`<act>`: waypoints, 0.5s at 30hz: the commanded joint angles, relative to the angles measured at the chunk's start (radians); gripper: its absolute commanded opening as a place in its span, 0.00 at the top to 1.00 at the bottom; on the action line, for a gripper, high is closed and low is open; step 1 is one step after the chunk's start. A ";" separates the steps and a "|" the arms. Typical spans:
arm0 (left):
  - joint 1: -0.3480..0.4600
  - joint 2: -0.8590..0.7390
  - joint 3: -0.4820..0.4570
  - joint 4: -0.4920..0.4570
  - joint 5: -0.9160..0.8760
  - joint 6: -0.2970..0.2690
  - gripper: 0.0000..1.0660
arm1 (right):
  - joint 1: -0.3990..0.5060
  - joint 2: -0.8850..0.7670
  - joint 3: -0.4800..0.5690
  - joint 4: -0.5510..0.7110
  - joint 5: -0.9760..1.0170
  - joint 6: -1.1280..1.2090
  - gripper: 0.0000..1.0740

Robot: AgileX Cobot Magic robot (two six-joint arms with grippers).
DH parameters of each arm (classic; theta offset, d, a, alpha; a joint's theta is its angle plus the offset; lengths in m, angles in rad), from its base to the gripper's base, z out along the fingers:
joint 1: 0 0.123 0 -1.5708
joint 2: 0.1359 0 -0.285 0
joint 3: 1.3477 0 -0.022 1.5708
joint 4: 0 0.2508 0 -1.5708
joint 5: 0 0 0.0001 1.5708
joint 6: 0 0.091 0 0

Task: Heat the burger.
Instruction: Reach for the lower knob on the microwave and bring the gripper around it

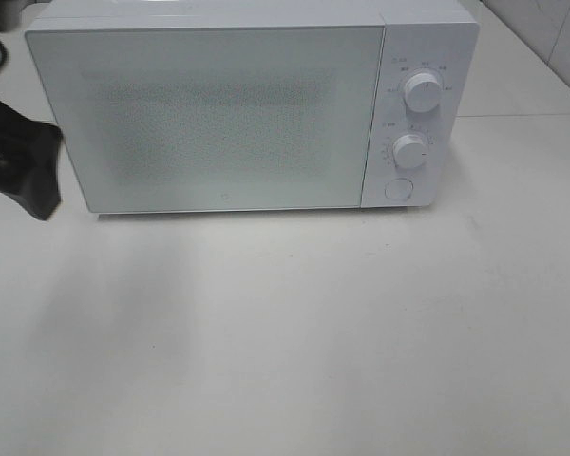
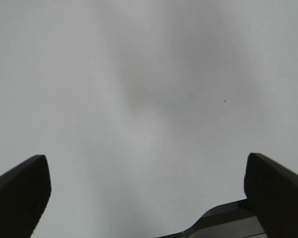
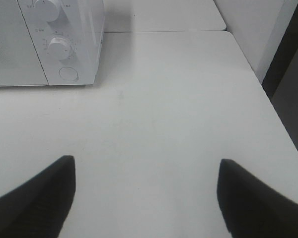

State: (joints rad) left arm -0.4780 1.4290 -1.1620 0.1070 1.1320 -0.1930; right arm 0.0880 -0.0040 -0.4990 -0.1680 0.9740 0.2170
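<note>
- a white microwave [image 1: 209, 114] is seen at the 12 o'clock side of the white table [image 1: 285, 332], with its door [image 1: 204, 119] shut flat against the body.
- the burger is not seen in any view; nothing can be made out through the frosted door, so it cannot be told whether it lies inside, though that is judged likely.
- the left gripper [image 2: 145, 163] is held wide with nothing between its jaws; in the high view it shows as a dark shape [image 1: 24, 171] at the microwave's 9 o'clock, just beside the door's edge.
- the right gripper [image 3: 145, 166] is also spread wide and empty, over bare table and well apart from the controls.
- the controls are stacked at the door's 3 o'clock: an upper dial [image 1: 423, 90], a lower dial [image 1: 410, 152] and a round button [image 1: 397, 188] at 6 o'clock of both.
- with the door shut, the step in hand is judged to be setting the heat, and the right gripper is the better placed for it.
- the jaws should be narrowed before a dial is approached, so that only that knob is caught.
- the dial should be met square on, gripped across its rim, and turned about its own axis without pushing the microwave back.
- the left gripper is best kept clear of the door so it is not pulled open.
</note>
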 commanded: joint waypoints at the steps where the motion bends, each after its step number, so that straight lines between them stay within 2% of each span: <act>1: 0.120 -0.139 0.050 -0.046 0.025 0.031 0.08 | -0.009 -0.028 0.002 -0.004 -0.008 0.004 0.29; 3: 0.145 -0.175 0.070 -0.046 0.024 0.031 0.08 | -0.009 -0.028 0.002 -0.004 -0.008 0.004 0.29; 4: 0.191 -0.240 0.118 -0.044 0.021 0.031 0.08 | -0.009 -0.028 0.002 -0.004 -0.008 0.004 0.29; 6: 0.207 -0.271 0.142 -0.044 0.021 0.030 0.08 | -0.009 -0.028 0.002 -0.004 -0.008 0.004 0.29; 8: 0.252 -0.385 0.244 -0.044 0.021 0.030 0.08 | -0.009 -0.028 0.002 -0.004 -0.008 0.004 0.29; 9: 0.252 -0.385 0.244 -0.044 0.021 0.030 0.08 | -0.009 -0.028 0.002 -0.004 -0.008 0.004 0.29; 10: 0.264 -0.456 0.302 -0.044 0.021 0.030 0.08 | -0.009 -0.028 0.002 -0.004 -0.008 0.004 0.29; 12: 0.264 -0.494 0.333 -0.043 0.021 0.030 0.08 | -0.009 -0.028 0.002 -0.004 -0.008 0.004 0.29; 13: 0.264 -0.568 0.384 -0.056 0.015 0.030 0.08 | -0.009 -0.028 0.002 -0.004 -0.008 0.004 0.29; 14: 0.264 -0.568 0.384 -0.056 0.015 0.030 0.08 | -0.009 -0.028 0.002 -0.004 -0.008 0.004 0.29; 15: 0.264 -0.652 0.435 -0.070 0.006 0.030 0.08 | -0.009 -0.028 0.002 -0.004 -0.008 0.004 0.29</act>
State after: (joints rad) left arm -0.2190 0.8340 -0.7630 0.0540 1.1440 -0.1650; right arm 0.0880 -0.0040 -0.4990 -0.1680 0.9740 0.2170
